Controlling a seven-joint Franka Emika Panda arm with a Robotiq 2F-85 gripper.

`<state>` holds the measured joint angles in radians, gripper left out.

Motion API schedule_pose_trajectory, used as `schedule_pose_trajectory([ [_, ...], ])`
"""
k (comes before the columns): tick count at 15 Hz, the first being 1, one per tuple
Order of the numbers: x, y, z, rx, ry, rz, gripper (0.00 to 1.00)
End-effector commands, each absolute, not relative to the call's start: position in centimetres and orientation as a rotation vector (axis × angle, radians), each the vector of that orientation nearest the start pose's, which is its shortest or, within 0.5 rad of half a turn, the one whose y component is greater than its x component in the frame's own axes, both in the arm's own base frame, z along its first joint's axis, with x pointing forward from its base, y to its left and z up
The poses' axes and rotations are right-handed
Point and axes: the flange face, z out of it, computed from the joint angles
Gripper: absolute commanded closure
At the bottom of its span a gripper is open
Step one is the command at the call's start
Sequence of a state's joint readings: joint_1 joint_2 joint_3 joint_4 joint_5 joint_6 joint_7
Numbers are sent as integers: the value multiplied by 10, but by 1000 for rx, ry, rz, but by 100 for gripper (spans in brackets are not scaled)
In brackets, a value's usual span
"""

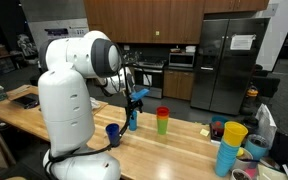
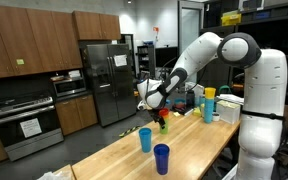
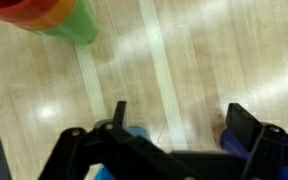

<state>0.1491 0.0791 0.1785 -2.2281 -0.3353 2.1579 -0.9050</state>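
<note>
While the hand (image 3: 176, 112) hangs spread, cups (image 1: 133, 121) flank it.

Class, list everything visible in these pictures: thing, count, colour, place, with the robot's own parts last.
light blue cup: one, light blue, on the table under the fingers
dark blue cup: one, dark blue, beside the light blue cup
short cup stack: one, red, orange and green, mid-table
tall cup stack: one, yellow over blue, table end
table: one, light wood
refrigerator: one, steel, back wall
arm: one, white
fingers: two, black, open, empty
</note>
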Motion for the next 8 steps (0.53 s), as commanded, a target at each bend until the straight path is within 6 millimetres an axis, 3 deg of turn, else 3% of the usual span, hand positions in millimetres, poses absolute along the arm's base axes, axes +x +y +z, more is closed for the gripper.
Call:
schedule_pose_trajectory([
  [1,480,162,329,-2465,-2288,336,0],
  [8,464,182,323,-2394,-2383,324,0],
])
